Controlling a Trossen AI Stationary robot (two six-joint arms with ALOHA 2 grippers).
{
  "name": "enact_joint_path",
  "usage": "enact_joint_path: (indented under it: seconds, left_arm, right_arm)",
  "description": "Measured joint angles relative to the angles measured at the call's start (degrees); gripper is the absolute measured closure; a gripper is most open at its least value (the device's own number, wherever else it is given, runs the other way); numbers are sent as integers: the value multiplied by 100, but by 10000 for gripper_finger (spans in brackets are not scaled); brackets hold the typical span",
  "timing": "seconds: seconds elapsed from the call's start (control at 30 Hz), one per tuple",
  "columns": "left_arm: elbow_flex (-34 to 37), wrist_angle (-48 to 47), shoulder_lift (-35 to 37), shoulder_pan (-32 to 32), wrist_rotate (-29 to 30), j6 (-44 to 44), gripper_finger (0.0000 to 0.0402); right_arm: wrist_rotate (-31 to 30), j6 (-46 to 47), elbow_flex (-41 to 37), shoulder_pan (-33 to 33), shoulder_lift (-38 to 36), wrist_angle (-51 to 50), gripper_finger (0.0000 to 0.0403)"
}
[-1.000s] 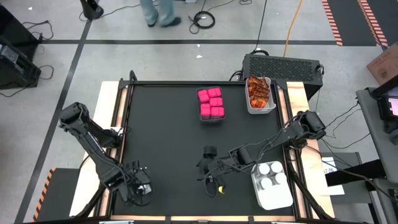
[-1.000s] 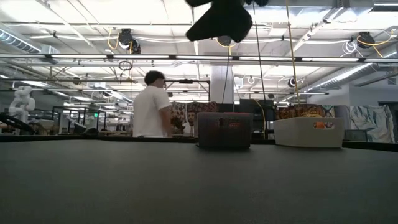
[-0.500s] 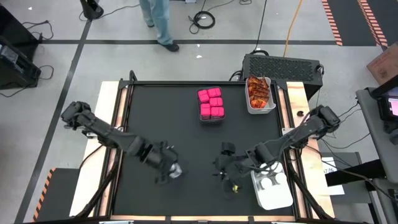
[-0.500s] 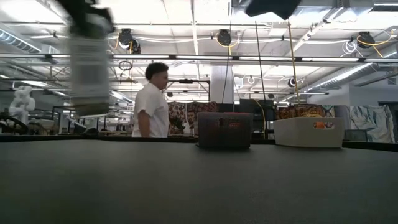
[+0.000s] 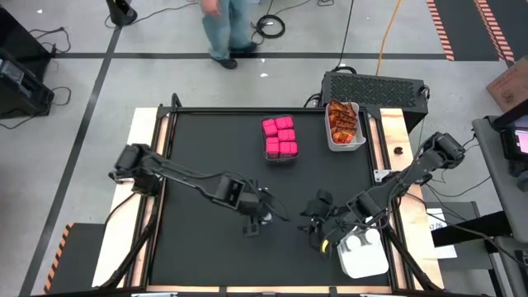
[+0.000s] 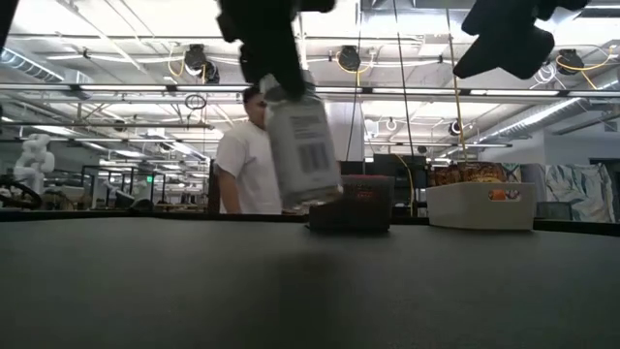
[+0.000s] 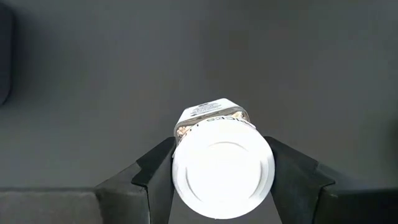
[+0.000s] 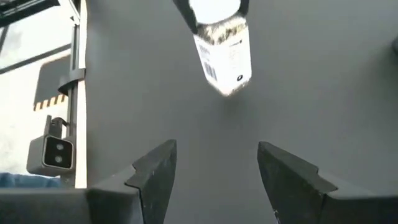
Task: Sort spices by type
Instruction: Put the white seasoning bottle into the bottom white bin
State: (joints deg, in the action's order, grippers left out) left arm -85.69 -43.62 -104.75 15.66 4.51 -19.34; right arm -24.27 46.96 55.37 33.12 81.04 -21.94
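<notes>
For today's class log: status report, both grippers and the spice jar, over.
Left gripper shut on clear white-lidded jar, airborne. Right gripper open, empty, near white bin. Nothing between them.

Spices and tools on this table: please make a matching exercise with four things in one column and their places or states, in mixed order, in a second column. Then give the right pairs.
Things:
1. jar
2. pink packs
3. sachets
4. right tool

Places or states:
A. open, holding nothing
B. in the white bin at the table's far right corner
C. held by the lid in the left tool, above the table
D. in the tray at the far middle of the table

Pairs: 1-C, 2-D, 3-B, 4-A
</notes>
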Motion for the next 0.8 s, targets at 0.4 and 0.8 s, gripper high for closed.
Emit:
enact_joint_path:
  seconds: [0.4,0.8]
  left_arm:
    - [-581,-196,-826,6,-118,335,178]
    - [-862,-270,-778,-103,-406,366,118]
  right_arm:
    - [-140,40,-85,0,0,165,183]
    - [-149,19,-85,-2,2,208,183]
